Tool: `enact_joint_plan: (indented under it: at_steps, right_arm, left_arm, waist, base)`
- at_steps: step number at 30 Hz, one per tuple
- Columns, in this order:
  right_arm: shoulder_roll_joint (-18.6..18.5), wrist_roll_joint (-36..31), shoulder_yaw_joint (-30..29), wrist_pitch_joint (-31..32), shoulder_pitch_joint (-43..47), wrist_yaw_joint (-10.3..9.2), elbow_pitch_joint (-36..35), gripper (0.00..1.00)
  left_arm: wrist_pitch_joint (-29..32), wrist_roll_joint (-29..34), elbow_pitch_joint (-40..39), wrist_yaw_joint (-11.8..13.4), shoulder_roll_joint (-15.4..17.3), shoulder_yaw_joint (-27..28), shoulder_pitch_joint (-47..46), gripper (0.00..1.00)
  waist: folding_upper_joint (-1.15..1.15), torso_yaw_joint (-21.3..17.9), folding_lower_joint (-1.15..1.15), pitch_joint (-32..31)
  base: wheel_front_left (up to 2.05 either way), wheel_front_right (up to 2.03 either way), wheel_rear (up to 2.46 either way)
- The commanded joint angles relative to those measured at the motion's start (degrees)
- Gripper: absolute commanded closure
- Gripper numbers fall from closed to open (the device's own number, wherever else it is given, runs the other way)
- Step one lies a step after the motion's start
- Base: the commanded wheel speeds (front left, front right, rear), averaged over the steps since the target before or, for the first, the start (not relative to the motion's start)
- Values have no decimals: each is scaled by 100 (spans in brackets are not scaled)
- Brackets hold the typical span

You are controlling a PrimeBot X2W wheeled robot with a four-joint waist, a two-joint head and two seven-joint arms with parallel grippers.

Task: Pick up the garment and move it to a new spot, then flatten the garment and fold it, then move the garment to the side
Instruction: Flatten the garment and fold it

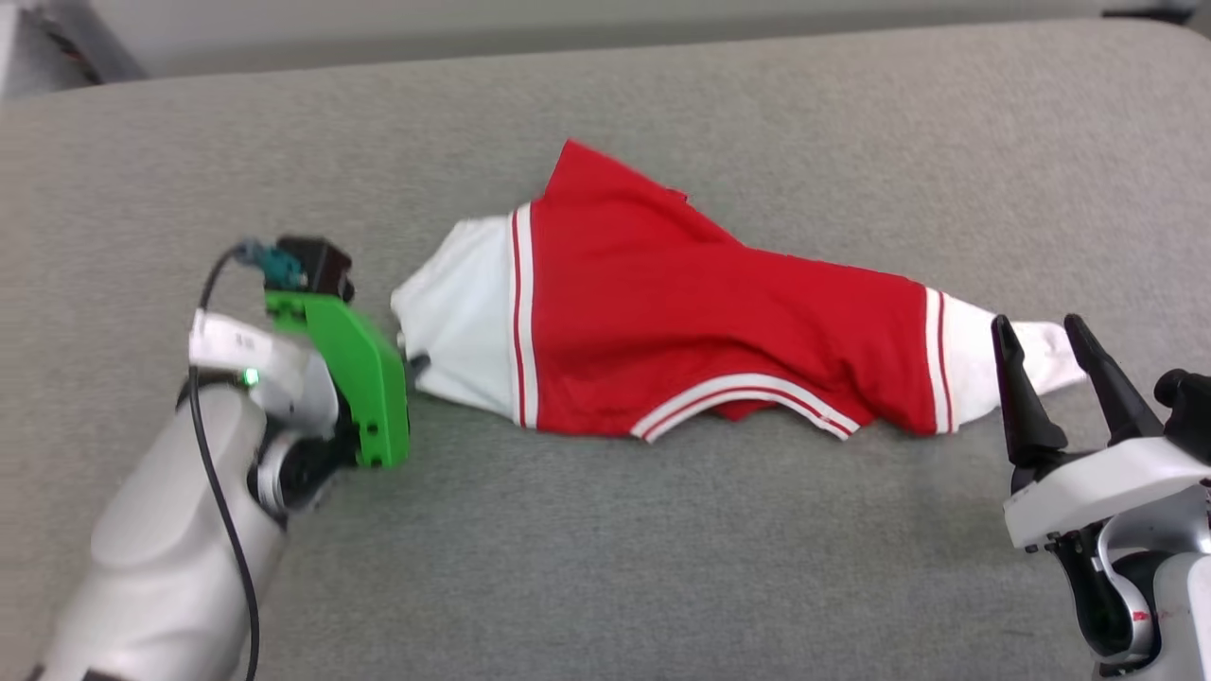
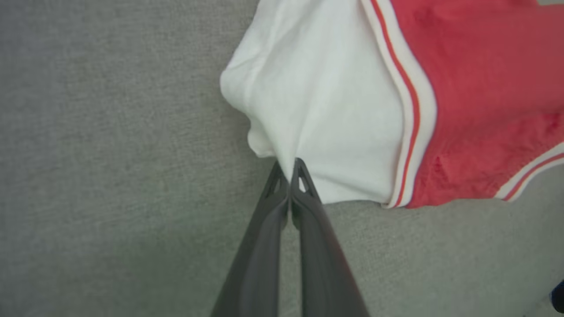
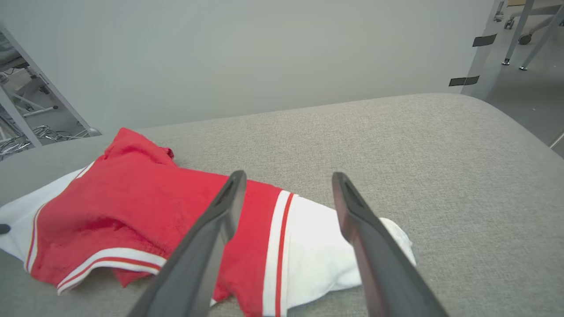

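The T-shirt lies crumpled across the middle of the grey cloth-covered worktop, stretched sideways with one white sleeve at each end. Its red body is rumpled and folded over itself, and a red corner sticks up toward the far side. Red-and-white striped trim runs along both sleeve seams and along a turned-up edge on the near side.

The left claw is pinched tight on the near edge of the left white sleeve. Its two dark fingers are pressed together, and the cloth bunches into creases where they bite. In the head view a green bracket on that wrist hides most of the claw, and a black cable loops down along the pale forearm.

The right claw is spread wide and holds nothing. It sits at the other end of the shirt with the tip of the right white sleeve showing between its fingers. I cannot tell whether they touch the cloth.

A plain grey wall stands behind the worktop.
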Motion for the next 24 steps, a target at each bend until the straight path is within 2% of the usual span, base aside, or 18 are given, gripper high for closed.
enact_joint_plan:
  at_steps: [1,5,11,15,21,23,24]
  right_arm:
    - [16,-48,-13,35,84,-4,-39,0]
    - [42,-55,-29,139,219,-4,-71,0]
    - [89,-36,-20,253,365,-4,-115,0]
    - [84,-27,-6,315,404,-4,-126,0]
    - [80,-10,5,390,449,-4,-90,0]
    - [86,-2,-6,391,461,-4,-84,0]
    - [91,0,-11,388,469,-4,-79,0]
  left_arm:
    - [-11,-31,-178,102,93,9,281,100]
    - [-127,-6,-852,458,250,17,1042,100]
    - [-385,46,-1543,844,258,-22,1865,100]
    - [-609,237,-1512,958,229,-122,2064,100]
    - [-846,453,-1171,935,155,-283,2078,100]
    - [-1016,596,-1092,999,151,-291,2016,0]
    - [-1090,648,-1066,1027,149,-287,1993,0]
  waist:
    - [0,535,0,-533]
    - [0,681,0,-714]
    - [0,788,0,-812]
    - [0,796,0,-821]
    - [0,783,0,-874]
    - [0,786,0,-886]
    - [0,788,0,-896]
  base:
    - [0,0,0]
    - [0,0,0]
    - [0,0,0]
    - [0,0,0]
    - [0,0,0]
    - [0,0,0]
    - [0,0,0]
